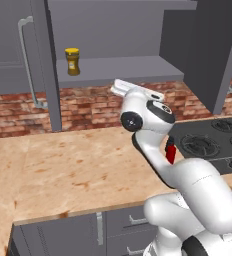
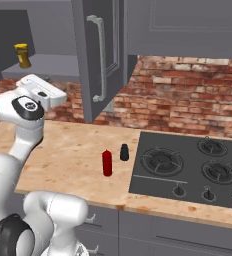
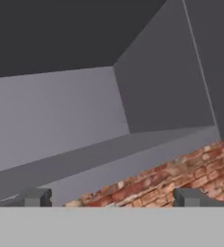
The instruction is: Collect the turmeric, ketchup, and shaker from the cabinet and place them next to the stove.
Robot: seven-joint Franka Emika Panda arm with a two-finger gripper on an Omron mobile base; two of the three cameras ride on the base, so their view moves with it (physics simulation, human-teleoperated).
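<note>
Wide-open gripper [image 3: 109, 198] faces the grey wall cabinet's shelf [image 1: 133, 67] for the yellow-lidded turmeric jar [image 1: 72, 61] — red ketchup bottle [image 2: 107, 163] and black shaker [image 2: 124, 152] already beside the black stove [image 2: 188, 167].

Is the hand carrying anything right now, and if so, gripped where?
Nothing is held. The hand is open, its fingertips wide apart, facing the cabinet interior.
</note>
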